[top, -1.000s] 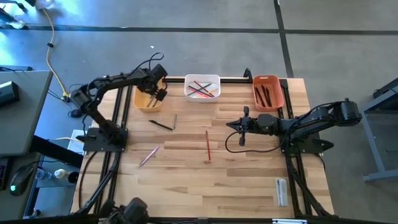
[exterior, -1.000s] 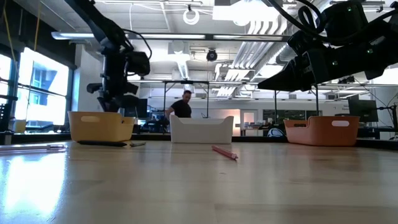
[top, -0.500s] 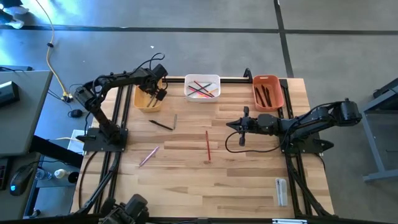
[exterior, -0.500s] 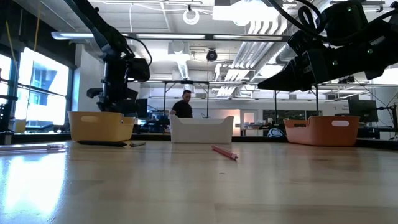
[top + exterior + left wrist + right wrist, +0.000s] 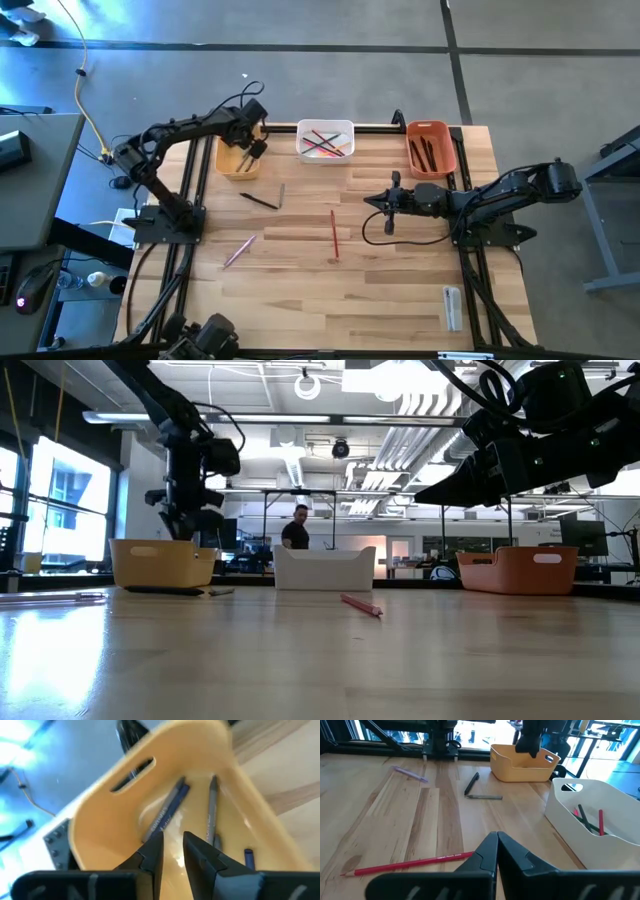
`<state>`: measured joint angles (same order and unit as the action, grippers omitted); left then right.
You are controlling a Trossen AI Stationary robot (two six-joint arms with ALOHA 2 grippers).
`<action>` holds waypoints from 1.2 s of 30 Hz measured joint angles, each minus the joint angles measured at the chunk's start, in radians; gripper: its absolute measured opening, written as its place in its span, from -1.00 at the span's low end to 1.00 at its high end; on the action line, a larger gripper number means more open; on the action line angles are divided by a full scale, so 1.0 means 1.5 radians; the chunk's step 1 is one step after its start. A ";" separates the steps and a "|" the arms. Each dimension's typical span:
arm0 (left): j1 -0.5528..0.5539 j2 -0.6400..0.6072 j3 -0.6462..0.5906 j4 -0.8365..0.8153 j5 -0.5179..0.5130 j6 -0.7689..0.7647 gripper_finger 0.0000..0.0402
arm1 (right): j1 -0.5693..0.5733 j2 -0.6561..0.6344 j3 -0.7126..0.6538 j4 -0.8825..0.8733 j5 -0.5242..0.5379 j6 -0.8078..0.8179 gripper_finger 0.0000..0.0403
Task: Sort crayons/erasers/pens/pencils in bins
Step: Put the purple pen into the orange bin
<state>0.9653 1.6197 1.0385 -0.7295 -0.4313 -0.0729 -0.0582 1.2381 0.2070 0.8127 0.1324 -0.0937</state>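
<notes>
My left gripper (image 5: 252, 149) hangs over the yellow-orange bin (image 5: 233, 166), pointing down into it, fingers a little apart and empty (image 5: 172, 845). Several grey and blue sticks (image 5: 167, 812) lie in that bin. My right gripper (image 5: 370, 200) is shut and empty above the table's middle right (image 5: 497, 838). A red pencil (image 5: 334, 232), a pink pencil (image 5: 239, 250), a black pen (image 5: 260, 200) and a grey stick (image 5: 282, 193) lie flat on the table. The white bin (image 5: 325, 152) holds pencils. The red-orange bin (image 5: 443, 150) holds dark pens.
A small whitish oblong item (image 5: 452, 306) lies near the table's front right corner. The three bins stand in a row along the far edge. The wooden top between the loose sticks and the near edge is bare. A person (image 5: 296, 530) stands far behind the table.
My left gripper has dipped a little toward the yellow-orange bin and come up again, staying over it.
</notes>
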 joint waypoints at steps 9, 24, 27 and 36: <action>-0.096 -0.144 0.004 -0.009 0.000 0.046 -0.91 | 0.000 0.000 0.000 0.000 0.000 0.005 -1.00; -0.561 -0.260 0.004 -0.089 0.027 -0.063 -1.00 | 0.000 0.000 0.000 -0.028 0.000 0.010 -1.00; -0.657 -0.255 0.004 -0.122 0.024 -0.151 -1.00 | 0.000 0.000 0.000 -0.040 0.000 0.010 -1.00; -0.907 -0.205 0.005 -0.178 -0.022 -0.408 -1.00 | 0.000 0.000 0.000 -0.046 -0.014 0.016 -1.00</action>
<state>-0.3948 1.3116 1.0466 -0.9972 -0.4644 -0.6846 -0.0578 1.2381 0.2066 0.7438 0.1110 -0.0690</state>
